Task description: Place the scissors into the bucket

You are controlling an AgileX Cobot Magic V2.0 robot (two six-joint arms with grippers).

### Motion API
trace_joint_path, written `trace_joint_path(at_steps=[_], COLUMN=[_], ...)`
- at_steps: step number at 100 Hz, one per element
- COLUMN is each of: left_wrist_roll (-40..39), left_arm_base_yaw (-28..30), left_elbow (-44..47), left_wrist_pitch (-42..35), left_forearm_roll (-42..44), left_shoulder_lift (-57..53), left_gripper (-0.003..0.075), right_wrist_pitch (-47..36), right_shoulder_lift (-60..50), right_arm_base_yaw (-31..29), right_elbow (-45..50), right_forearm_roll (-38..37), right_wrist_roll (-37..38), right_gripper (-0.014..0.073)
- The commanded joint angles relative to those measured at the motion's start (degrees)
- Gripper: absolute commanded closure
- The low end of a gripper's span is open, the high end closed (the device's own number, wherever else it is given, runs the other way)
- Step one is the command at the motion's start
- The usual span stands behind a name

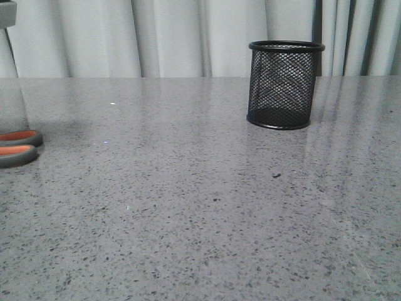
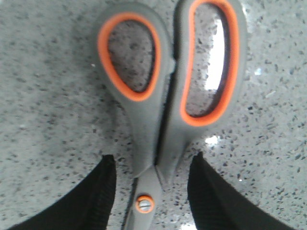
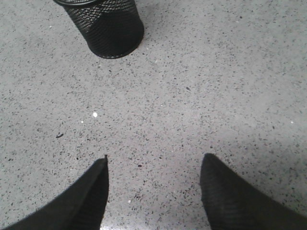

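**A:** So where do the scissors (image 2: 165, 96) lie?

**B:** Flat on the counter (image 1: 188, 207), at the far left edge of the front view, where only the two grey loop handles with their orange lining poke into the picture (image 1: 17, 147). The blades are cut off by the frame there.

**A:** And closer up?

**B:** The left wrist view looks straight down on them. Both oval loops are visible, the right one cut off by the top of the frame, the handles closed against each other, and the orange-ringed pivot screw sits between the two dark fingers (image 2: 93, 201) of the left end effector (image 2: 151, 191). The fingers stand spread, one on each side of the handle necks, with a strip of speckled counter showing between each finger and the scissors. I see no contact. The blades themselves run out of the picture.

**A:** The bucket (image 1: 285, 84)?

**B:** Upright on the counter, toward the back and right of centre in the front view, well apart from the scissors. Through the mesh it looks empty, though the weave is fine. Behind it hangs a pale curtain (image 1: 169, 37).

**A:** And the right arm?

**B:** Its end effector (image 3: 153, 191) is spread too, both black fingers (image 3: 230, 196) apart with only bare counter between them, gripping nothing. The bucket (image 3: 108, 28) shows in that wrist view as well, some way off from the fingertips, its rim partly cut by the frame.

**A:** Anything else?

**B:** A small dark fleck (image 1: 276, 175) lies on the counter in front of the bucket.
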Motion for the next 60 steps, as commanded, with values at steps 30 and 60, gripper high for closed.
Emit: trace_joint_path(at_steps=[30, 60], left_wrist_roll=[1.55, 1.6], left_arm_base_yaw=[-0.4, -0.4], left_elbow=[0.77, 0.77], left_wrist_pitch=[2.09, -0.1], left_forearm_roll=[-1.25, -2.59], left_shoulder_lift=[-1.93, -1.82], left_gripper=[0.0404, 0.0404], right_wrist_pitch=[-2.81, -2.94], right_shoulder_lift=[0.34, 0.34], right_arm_base_yaw=[1.76, 2.23], right_elbow=[-1.97, -1.97], right_forearm_roll=[0.49, 0.49], right_wrist_roll=[-0.53, -0.53], right_gripper=[0.0214, 0.0214])
